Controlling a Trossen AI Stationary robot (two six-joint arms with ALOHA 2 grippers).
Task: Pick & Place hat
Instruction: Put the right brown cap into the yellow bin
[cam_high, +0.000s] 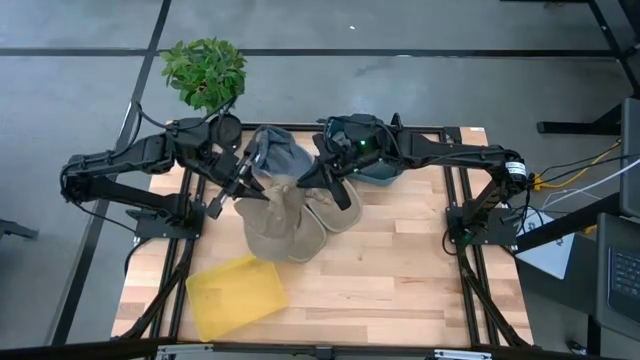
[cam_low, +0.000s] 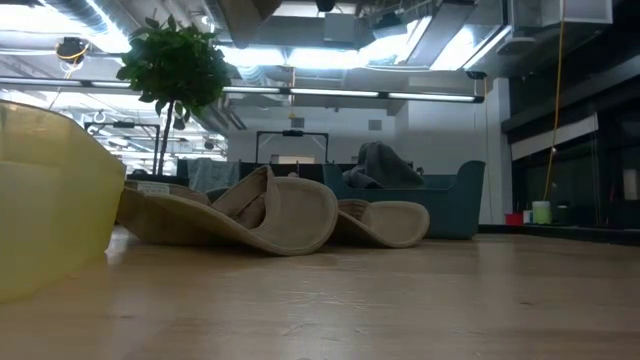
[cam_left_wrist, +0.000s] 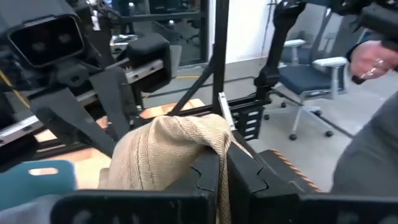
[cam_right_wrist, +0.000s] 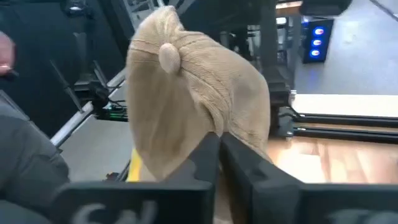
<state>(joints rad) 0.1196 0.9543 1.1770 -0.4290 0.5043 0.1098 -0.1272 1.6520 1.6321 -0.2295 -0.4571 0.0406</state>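
Observation:
A tan corduroy hat (cam_high: 284, 196) is held bunched up in the air above a pile of tan hats (cam_high: 290, 235) in the middle of the table, and my two grippers are on opposite sides of it. My left gripper (cam_high: 255, 190) is shut on its left side, my right gripper (cam_high: 312, 185) on its right side. The right wrist view shows the hat's crown with its top button (cam_right_wrist: 168, 56). In the low view the hat pile (cam_low: 275, 212) lies on the wood, and neither gripper shows there. My left gripper (cam_left_wrist: 222, 155) pinches a fold of the tan hat's cloth (cam_left_wrist: 208, 140) between its two fingers, coming from the table's left. The cloth bulges up past the fingers; how many layers, I cannot tell. The hat's lower part hangs in the air above the pile. My right gripper (cam_right_wrist: 219, 140) pinches the tan hat's crown at its lower edge (cam_right_wrist: 233, 127) between its two fingers, coming from the table's right. The crown stands upright beyond the fingers, with the button side facing the camera.
A grey hat (cam_high: 276, 150) lies at the far side between the arms, beside a teal bin (cam_high: 372, 168). A yellow bin (cam_high: 236, 295) sits at the near left, and a potted plant (cam_high: 205, 70) stands beyond the far edge. A person's hand (cam_left_wrist: 372, 62) shows beyond the table.

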